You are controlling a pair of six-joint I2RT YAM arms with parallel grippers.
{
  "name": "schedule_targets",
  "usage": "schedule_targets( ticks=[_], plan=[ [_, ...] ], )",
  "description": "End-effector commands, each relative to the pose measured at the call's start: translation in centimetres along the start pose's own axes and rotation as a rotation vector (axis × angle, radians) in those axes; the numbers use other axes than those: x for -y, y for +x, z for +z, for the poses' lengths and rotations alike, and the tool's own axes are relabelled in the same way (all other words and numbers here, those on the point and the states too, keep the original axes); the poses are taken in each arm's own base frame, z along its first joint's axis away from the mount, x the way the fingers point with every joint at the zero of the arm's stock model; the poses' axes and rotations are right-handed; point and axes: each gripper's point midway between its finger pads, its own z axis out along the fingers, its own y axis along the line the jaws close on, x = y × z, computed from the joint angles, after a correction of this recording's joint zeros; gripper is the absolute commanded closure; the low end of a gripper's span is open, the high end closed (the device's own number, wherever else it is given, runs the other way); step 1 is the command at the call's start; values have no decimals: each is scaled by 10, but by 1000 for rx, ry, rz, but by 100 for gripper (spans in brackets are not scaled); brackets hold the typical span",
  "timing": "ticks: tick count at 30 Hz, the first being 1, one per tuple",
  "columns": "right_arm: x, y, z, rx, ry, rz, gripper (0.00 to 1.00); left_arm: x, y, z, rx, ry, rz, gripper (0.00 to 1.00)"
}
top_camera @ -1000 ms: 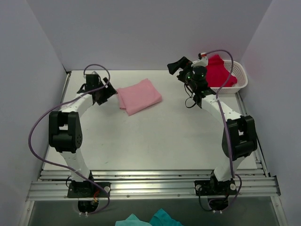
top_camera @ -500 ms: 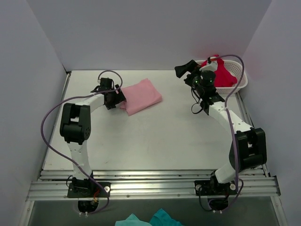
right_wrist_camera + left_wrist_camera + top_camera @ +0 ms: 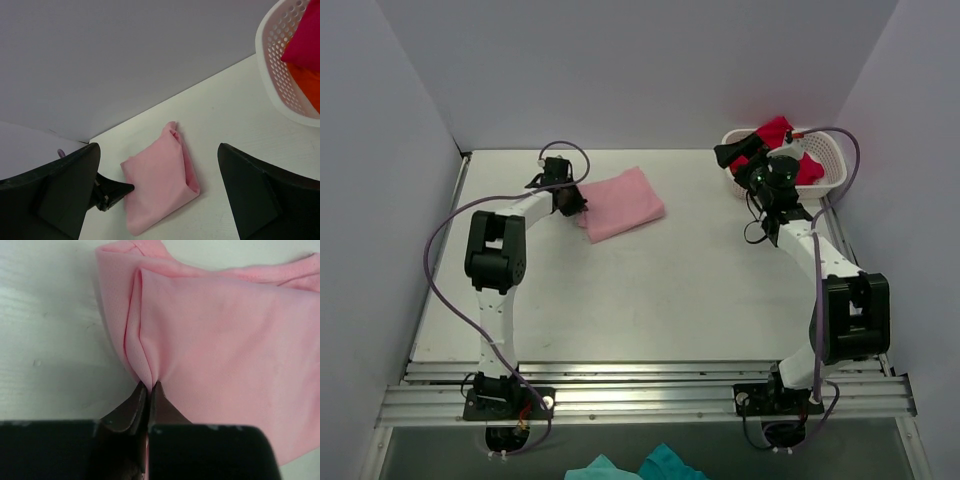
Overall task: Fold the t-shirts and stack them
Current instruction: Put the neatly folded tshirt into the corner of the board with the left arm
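Pink t-shirt lies folded at the far centre of the table, its edge pinched in the left gripper's jaws. The right gripper hangs jaws apart beside the basket holding the crimson t-shirt.

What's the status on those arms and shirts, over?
Left gripper shut on edge of folded light pink cotton t-shirt. Right gripper open, empty, near white plastic lattice basket. Crimson red cotton t-shirt in basket.

left gripper pinched on pink t-shirt fold, white table
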Motion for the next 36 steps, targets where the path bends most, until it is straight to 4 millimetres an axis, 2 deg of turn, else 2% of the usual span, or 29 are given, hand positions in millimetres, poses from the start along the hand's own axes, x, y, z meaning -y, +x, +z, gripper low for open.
schedule_targets(
  ticks=[1, 3, 5, 6, 7, 8, 9, 10, 11, 12, 13, 14, 15, 16, 17, 18, 19, 20, 21, 22, 23, 24, 27, 29, 30, 33, 35, 36],
  plan=[
    [-23, -30, -11, 75, -103, 19, 0, -11, 14, 21, -52, -69, 25, 98],
    [-19, -33, -12, 76, -107, 26, 0, -11, 1, 22, -40, -81, 38, 98],
    [-16, -33, -13, 76, -110, 38, 0, -13, -26, 20, 7, -115, 48, 98],
    [-15, -36, -13, 79, -112, 40, 0, -24, -44, 18, 32, -131, 33, 98],
    [-13, -35, -14, 80, -115, 44, 0, -32, -53, 16, 35, -148, 23, 98],
    [-14, -35, -14, 79, -120, 49, 0, -31, -77, 13, 77, -146, 30, 98],
    [-14, -36, -14, 79, -122, 52, 0, -47, -98, 9, 103, -164, 14, 98],
    [-14, -37, -15, 81, -128, 53, 0, -62, -101, 12, 85, -199, 11, 98],
    [-14, -36, -15, 77, -132, 58, 0, -59, -132, 1, 145, -196, 19, 98],
    [-14, -36, -14, 75, -135, 63, 0, -67, -145, -4, 160, -212, 14, 98],
    [-15, -36, -14, 75, -141, 65, 0, -91, -150, -5, 142, -253, -7, 98],
    [-14, -34, -13, 71, -142, 67, 0, -108, -166, -12, 160, -272, -21, 98],
    [-15, -34, -13, 68, -147, 72, 0, -109, -188, -26, 205, -274, -24, 98],
    [-15, -33, -13, 66, -154, 74, 0, -131, -203, -32, 232, -301, -38, 98],
    [-13, -32, -11, 62, -154, 77, 0, -135, -223, -45, 279, -306, -28, 98],
    [-14, -30, -11, 55, -162, 85, 0, -150, -233, -55, 301, -344, -41, 98],
    [-15, -30, -10, 53, -171, 86, 0, -173, -247, -67, 328, -379, -67, 98],
    [-14, -29, -10, 51, -172, 92, 0, -184, -257, -78, 354, -395, -85, 97],
    [-15, -29, -9, 52, -181, 98, 0, -191, -268, -90, 378, -395, -104, 85],
    [-16, -28, -9, 48, -188, 101, 0, -204, -281, -107, 416, -396, -145, 62],
    [-16, -26, -8, 40, -193, 105, 0, -208, -289, -115, 438, -384, -162, 2],
    [-18, -26, -8, 40, -202, 108, 0, -208, -293, -114, 452, -347, -170, 6],
    [-19, -24, -6, 33, -219, 115, 0, -195, -318, -149, 543, -293, -191, 6],
    [-18, -21, -5, 24, -222, 120, 0, -185, -324, -165, 571, -288, -186, 6],
    [-19, -21, -5, 24, -226, 120, 0, -174, -331, -186, 606, -271, -178, 6],
    [-17, -19, -5, 22, -225, 124, 0, -161, -332, -216, 636, -273, -175, 6],
    [-17, -18, -6, 20, -225, 117, 0, -143, -334, -250, 694, -269, -162, 6],
    [-17, -19, -7, 22, -220, 115, 0, -128, -326, -269, 709, -255, -147, 6]
  ],
)
